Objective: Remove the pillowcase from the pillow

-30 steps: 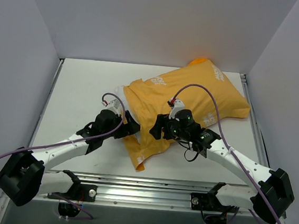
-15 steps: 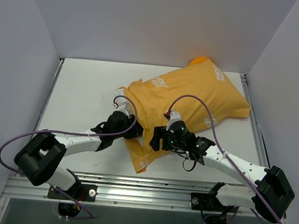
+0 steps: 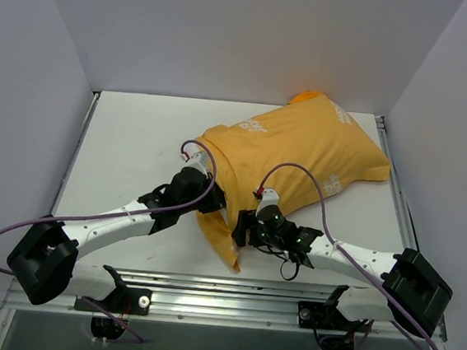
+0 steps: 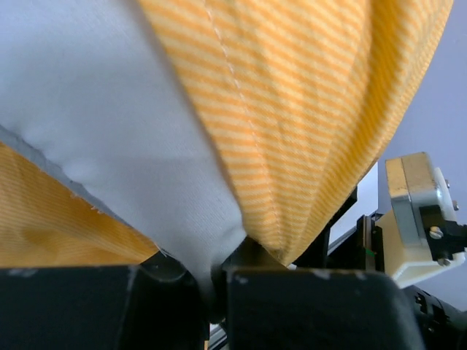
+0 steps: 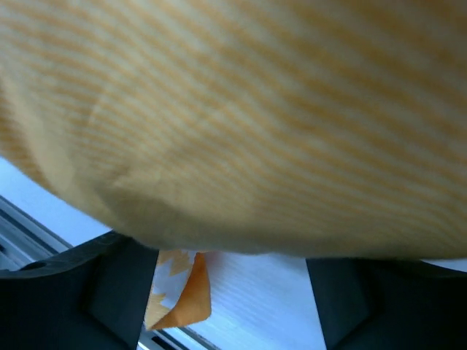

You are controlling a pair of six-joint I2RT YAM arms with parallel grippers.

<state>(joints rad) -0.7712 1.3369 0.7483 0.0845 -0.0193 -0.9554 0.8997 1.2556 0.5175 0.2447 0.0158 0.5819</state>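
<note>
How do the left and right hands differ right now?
The left hand is pinched shut, with white pillow fabric drawn between its fingers; the right hand stands open, gripping nothing. The left hand shows pillow and pillowcase meeting; the right hand's view shows only orange fabric. Both sit at the pillowcase's near end.

White table (image 3: 128, 148), grey walls (image 3: 230, 34)

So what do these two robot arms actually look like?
The left arm and right arm are built alike, with slim white links joined by chunky black joints. The left end effector and right end effector have blocky black fingers. A thin purple cable loops off each arm.
</note>
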